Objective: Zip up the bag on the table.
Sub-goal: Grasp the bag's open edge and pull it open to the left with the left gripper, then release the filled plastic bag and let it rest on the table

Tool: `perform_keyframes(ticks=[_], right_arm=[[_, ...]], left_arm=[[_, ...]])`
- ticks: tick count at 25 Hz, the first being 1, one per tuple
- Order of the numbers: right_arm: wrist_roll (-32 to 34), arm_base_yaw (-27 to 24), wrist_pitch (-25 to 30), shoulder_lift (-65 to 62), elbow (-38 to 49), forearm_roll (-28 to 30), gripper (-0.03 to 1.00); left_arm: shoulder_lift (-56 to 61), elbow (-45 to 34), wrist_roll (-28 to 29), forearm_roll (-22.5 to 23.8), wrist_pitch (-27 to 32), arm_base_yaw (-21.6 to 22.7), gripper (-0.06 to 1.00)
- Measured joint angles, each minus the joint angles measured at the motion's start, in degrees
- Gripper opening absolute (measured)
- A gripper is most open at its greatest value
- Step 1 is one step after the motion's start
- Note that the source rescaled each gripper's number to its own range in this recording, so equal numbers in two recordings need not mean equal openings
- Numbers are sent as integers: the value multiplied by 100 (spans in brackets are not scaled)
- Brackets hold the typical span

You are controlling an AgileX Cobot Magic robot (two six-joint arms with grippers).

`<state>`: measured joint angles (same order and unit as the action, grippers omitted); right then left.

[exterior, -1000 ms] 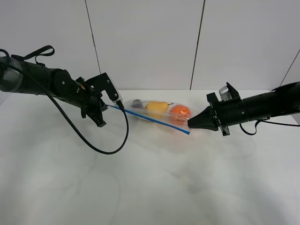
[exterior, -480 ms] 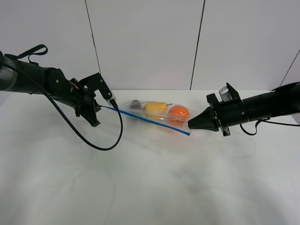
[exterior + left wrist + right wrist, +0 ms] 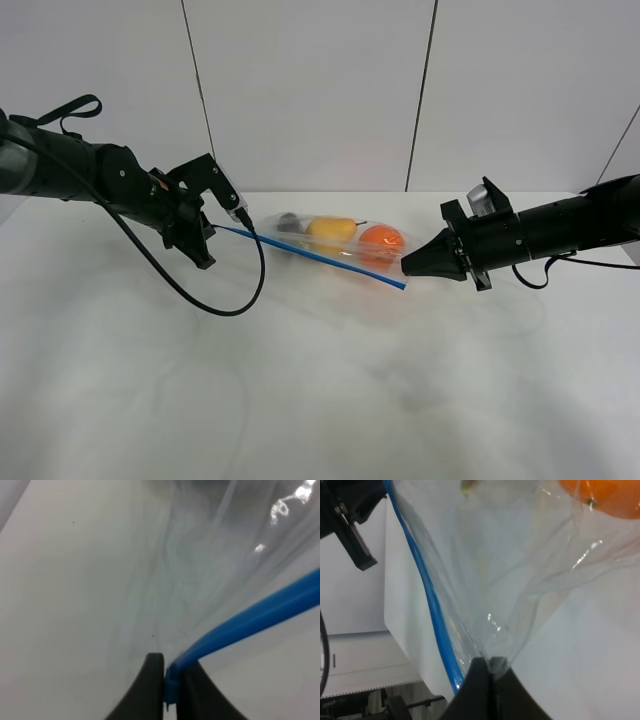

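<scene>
Bright, even light casts faint shadows on the table point(image 3: 320, 400). Glare specks dot the bag point(image 3: 280, 511) beyond the soft-focus left gripper point(image 3: 169, 680).

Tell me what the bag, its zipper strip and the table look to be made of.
The bag: thin clear plastic film, glossy; it wrinkles, glints, and the orange shows through.
The zipper strip: seemingly stiffer opaque blue plastic, matte, pulled straight.
The table: smooth, hard white surface with a soft sheen; perhaps laminate or painted board, unclear which.

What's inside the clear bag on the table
Inside the bag: an orange, a yellow pear, and a dark eggplant, only partly showing. Anything under them cannot be seen.
</scene>
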<state>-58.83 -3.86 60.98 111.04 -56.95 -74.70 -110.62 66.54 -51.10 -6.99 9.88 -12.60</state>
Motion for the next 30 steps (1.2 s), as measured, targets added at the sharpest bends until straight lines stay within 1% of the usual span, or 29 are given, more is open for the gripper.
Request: perform_keyframes(ticks=[1, 3, 5, 8, 9, 12, 15, 18, 21, 24, 26, 30], right_arm=[[0, 0, 0, 0, 0, 12, 0], [0, 0, 0, 0, 0, 37, 0], [0, -22, -50, 0, 0, 202, 0], [0, -63, -93, 0, 0, 270, 0], [0, -63, -93, 0, 0, 277, 0], [0, -63, -93, 0, 0, 293, 0], [0, -63, -93, 0, 0, 328, 0], [0, -63, -93, 0, 0, 366, 0], [0, -63, -93, 0, 0, 408, 0], [0, -63, -93, 0, 0, 414, 0], [0, -63, -93, 0, 0, 419, 0], [0, -63, -93, 0, 0, 437, 0]], left_arm=[[0, 0, 57, 0, 0, 0, 1], [0, 0, 142, 0, 0, 0, 8], [5, 0, 195, 50, -5, 68, 23], [5, 0, 382, 92, -5, 188, 46], [5, 0, 483, 97, -5, 233, 52], [24, 0, 861, 97, 0, 400, 63], [108, 0, 1309, 97, 42, 670, 77], [145, 0, 1987, 97, 192, 999, 92], [170, 0, 2729, 97, 348, 1355, 98], [222, 0, 3175, 102, 517, 1717, 99], [262, 0, 3292, 103, 655, 1925, 99], [283, 0, 3348, 104, 956, 2232, 100]])
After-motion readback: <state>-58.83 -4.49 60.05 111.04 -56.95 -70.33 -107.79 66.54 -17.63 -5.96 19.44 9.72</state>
